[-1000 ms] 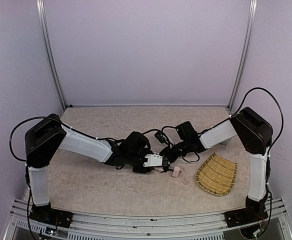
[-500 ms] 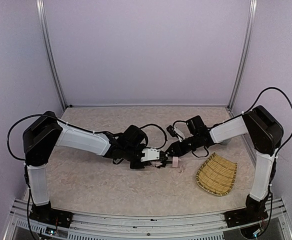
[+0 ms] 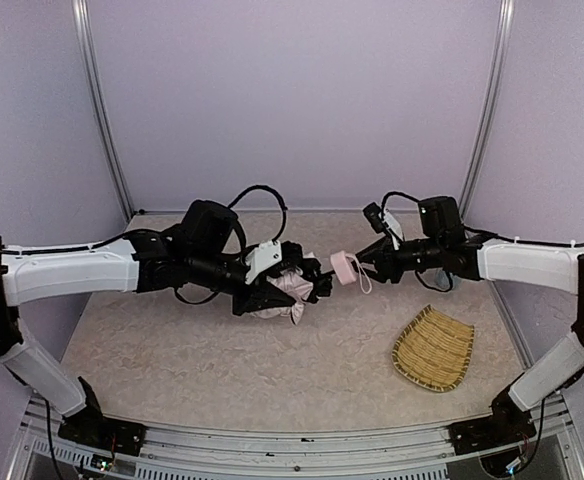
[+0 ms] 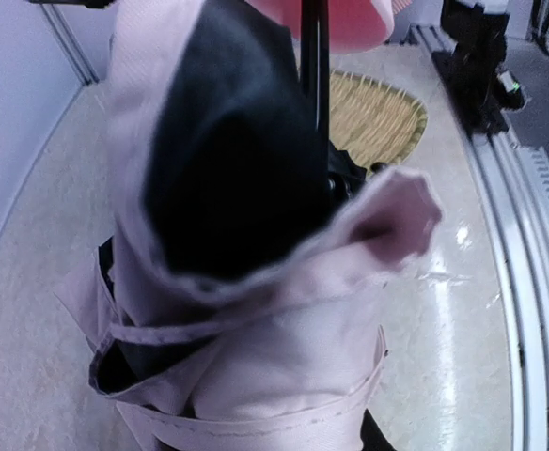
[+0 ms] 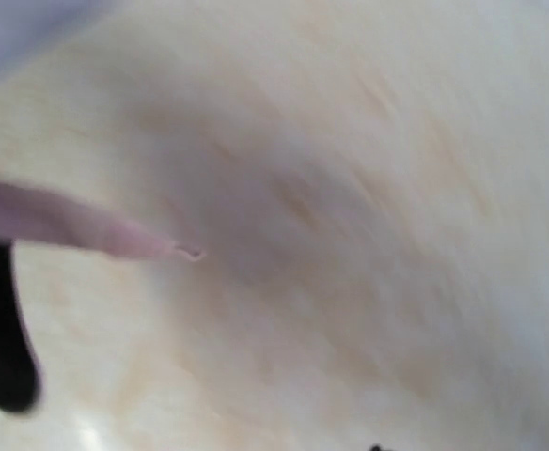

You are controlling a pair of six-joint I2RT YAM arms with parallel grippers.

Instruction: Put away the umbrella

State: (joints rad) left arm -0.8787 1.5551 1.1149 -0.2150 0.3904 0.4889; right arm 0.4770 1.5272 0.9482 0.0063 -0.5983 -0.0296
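**Operator:** What does the left claw have?

**Inspector:** Your left claw [image 3: 302, 287] is clenched on the umbrella [image 4: 284, 357], at the bunched canopy. From its wrist camera the pale pink fabric fills the view and hides the fingers. Black lining [image 4: 227, 188] shows inside the folds.

**Operator:** And further out?

**Inspector:** The thin black shaft [image 4: 314, 66] runs away from the bundle to the small pink handle [image 3: 344, 268]. Your right claw [image 3: 362, 264] is opening to let go of that handle, and a loop of cord [image 3: 366, 282] hangs below it. I judge this from the overhead view. The right wrist camera is blurred and shows only a pink strip and the tabletop [image 3: 172, 350].

**Operator:** Where is the umbrella, then?

**Inspector:** It is held off the tabletop, roughly level, spanning between your two claws near mid-table.

**Operator:** And the container?

**Inspector:** Beyond the handle, as your left wrist camera sees it, the woven straw tray [image 4: 387, 117] lies on the tabletop on the right side. The umbrella is not in it and is well apart from it.
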